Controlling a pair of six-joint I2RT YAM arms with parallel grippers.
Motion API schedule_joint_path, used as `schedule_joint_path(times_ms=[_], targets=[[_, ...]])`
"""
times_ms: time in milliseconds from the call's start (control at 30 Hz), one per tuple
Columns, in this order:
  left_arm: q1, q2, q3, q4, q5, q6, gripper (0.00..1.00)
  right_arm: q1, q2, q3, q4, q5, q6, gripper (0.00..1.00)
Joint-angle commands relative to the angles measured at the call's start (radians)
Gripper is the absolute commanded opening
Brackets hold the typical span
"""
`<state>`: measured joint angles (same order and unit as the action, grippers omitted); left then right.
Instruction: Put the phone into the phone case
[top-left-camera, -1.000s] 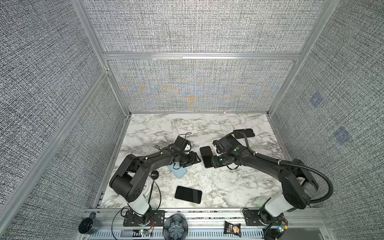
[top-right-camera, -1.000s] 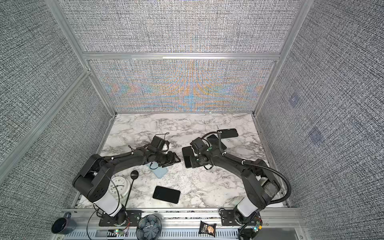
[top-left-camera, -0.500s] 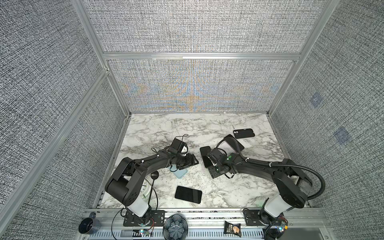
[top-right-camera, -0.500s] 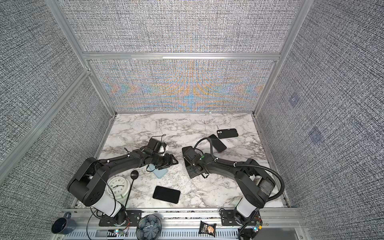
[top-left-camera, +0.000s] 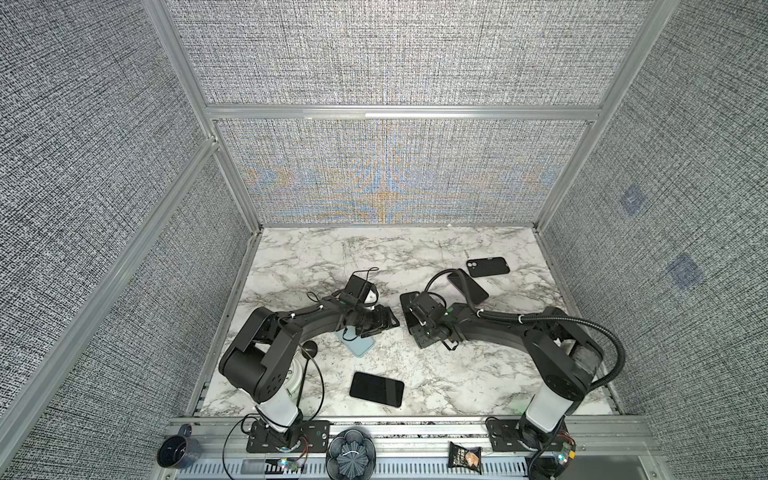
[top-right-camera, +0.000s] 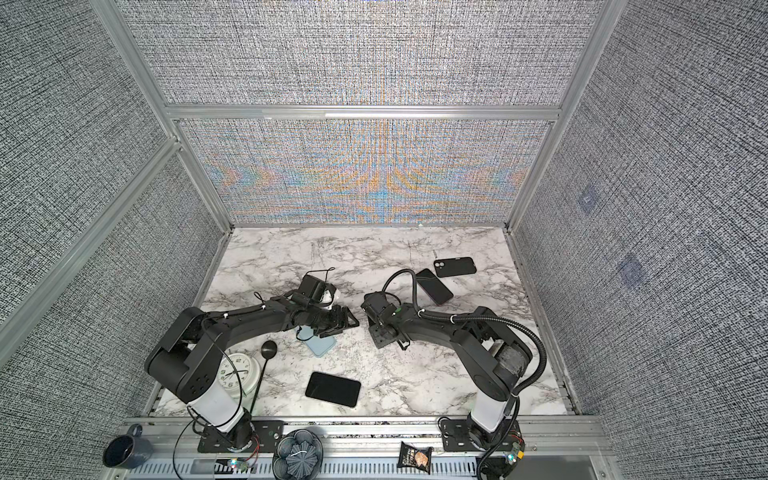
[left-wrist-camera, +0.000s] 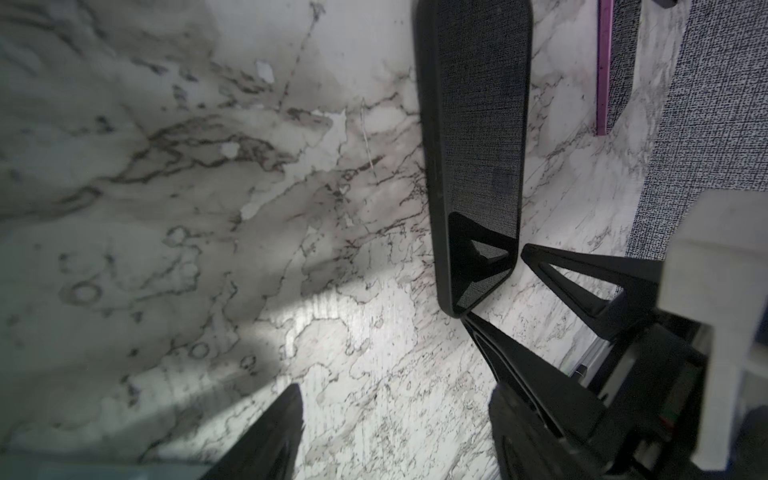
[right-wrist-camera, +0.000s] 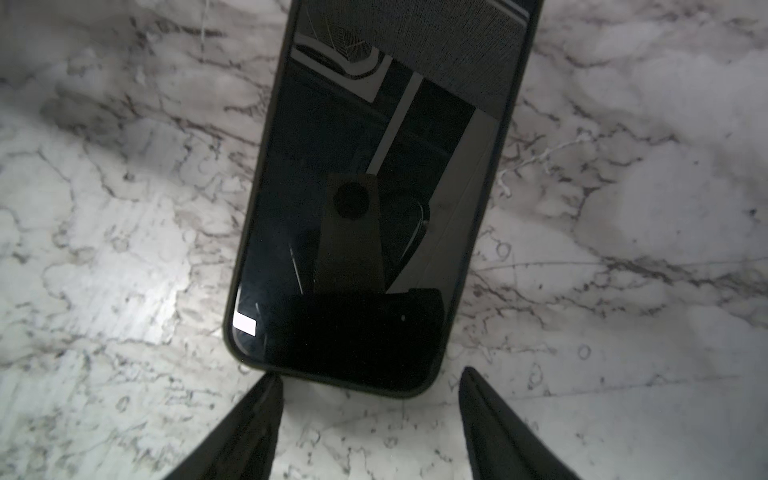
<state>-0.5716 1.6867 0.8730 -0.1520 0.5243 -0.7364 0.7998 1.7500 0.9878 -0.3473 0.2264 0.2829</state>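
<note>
The phone lies flat and screen-up near the middle of the marble desk, with a dark case wrapped round its edge. By my reading it is seated in that case, which would explain why nothing pins it down. My right fingers stand spread at its near short end, one tip at the rim and the other just off the corner, holding nothing. I judge they are placed there to nudge or check the fit, not to lift. My left fingers hang wide and empty near that same end, opposite the right, close enough to brace the phone should it slide. The spares lie out of the way. What looks like a pale blue case is under my left arm and a bare black phone lies toward the front edge. A purple-edged phone and a black case are at the back right.
</note>
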Motion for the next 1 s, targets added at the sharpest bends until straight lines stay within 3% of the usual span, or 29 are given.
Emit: schedule_joint_path(times_ms=[0, 967], targets=[[0.003, 0.011, 0.015, 0.004, 0.007, 0.009, 0.72, -0.014, 0.02, -0.001, 0.001, 0.008, -0.002, 0.68], [0.013, 0.034, 0.037, 0.003, -0.01, 0.005, 0.72, -0.111, 0.105, 0.114, 0.094, -0.096, -0.009, 0.6]])
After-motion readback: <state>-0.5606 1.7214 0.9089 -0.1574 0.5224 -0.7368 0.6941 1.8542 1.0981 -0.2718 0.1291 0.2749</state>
